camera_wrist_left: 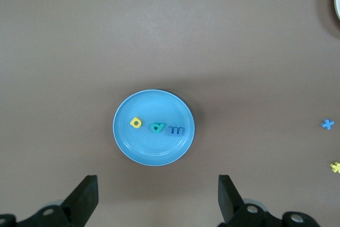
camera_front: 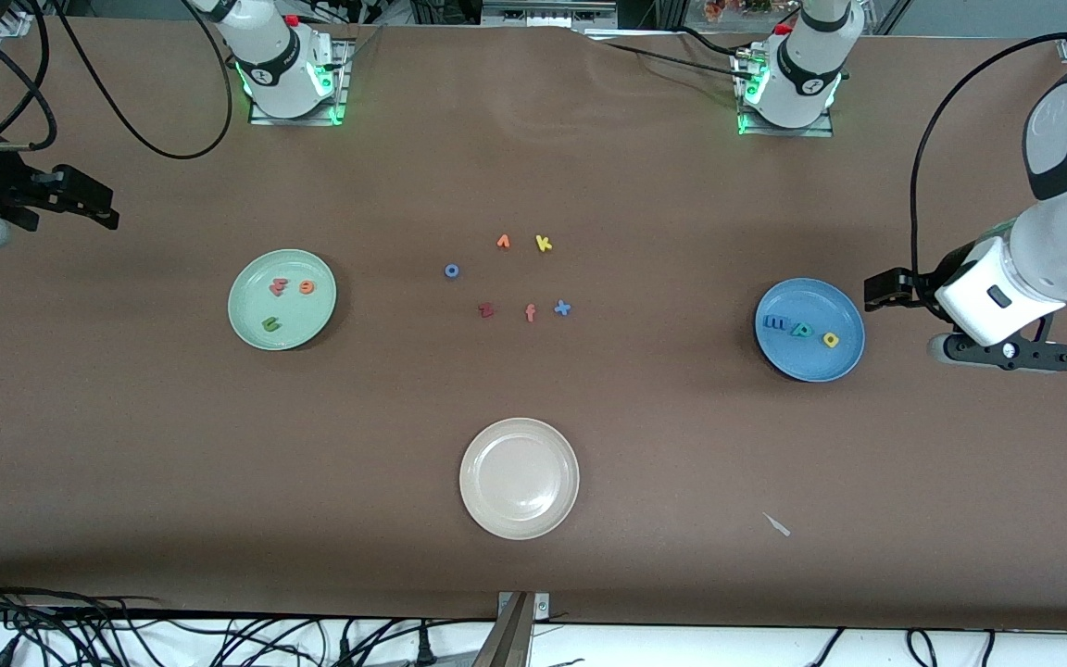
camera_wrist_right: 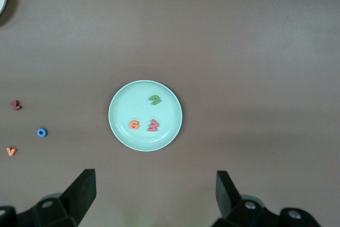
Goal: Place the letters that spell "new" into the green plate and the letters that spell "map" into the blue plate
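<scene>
Green n (camera_front: 270,324), orange e (camera_front: 307,287) and pinkish-red w (camera_front: 278,287) sit in the green plate (camera_front: 246,320), n at six o'clock; blue m (camera_front: 774,323), teal p (camera_front: 802,330), yellow a (camera_front: 831,339) line the blue plate (camera_front: 811,366); left gripper (camera_wrist_left: 156,198) and right gripper (camera_wrist_right: 154,195) hover above their plates, fingers spread, empty.

No printed text, label or brand is legible; the only readable characters are the foam letters themselves, such as the yellow k (camera_front: 544,244) and blue x (camera_front: 563,308).
</scene>
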